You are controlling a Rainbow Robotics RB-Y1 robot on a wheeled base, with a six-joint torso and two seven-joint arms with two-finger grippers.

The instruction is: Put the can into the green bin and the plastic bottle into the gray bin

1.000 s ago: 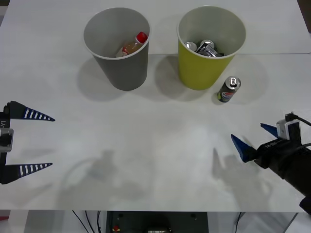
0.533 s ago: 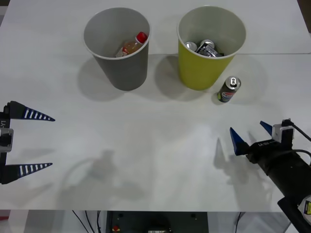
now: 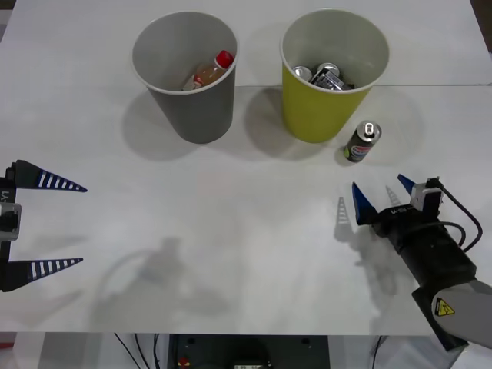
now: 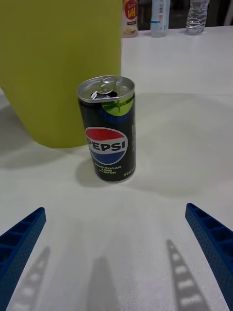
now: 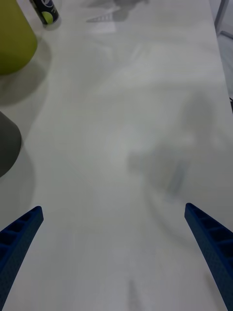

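We start with the white counter (image 3: pixel 231 231), which carries everything. In the upper left of the front view stands the gray bin (image 3: pixel 185 73), with the plastic bottle (image 3: pixel 209 71) already lying inside it. To its right, in the upper middle, is the green bin (image 3: pixel 332 73), holding a few silvery cans (image 3: pixel 324 75). The can (image 3: pixel 362 141) stands upright on the counter just beside the green bin's lower right side, not yet binned. Our right claw (image 3: pixel 380 194) sits low in the lower right, fingers apart and aimed at the can, well short of it. Our left claw (image 3: pixel 46 224) waits at the left edge, also spread apart. We judge the risk is a fingertip nudging the can over, or knocking the close-by green bin.
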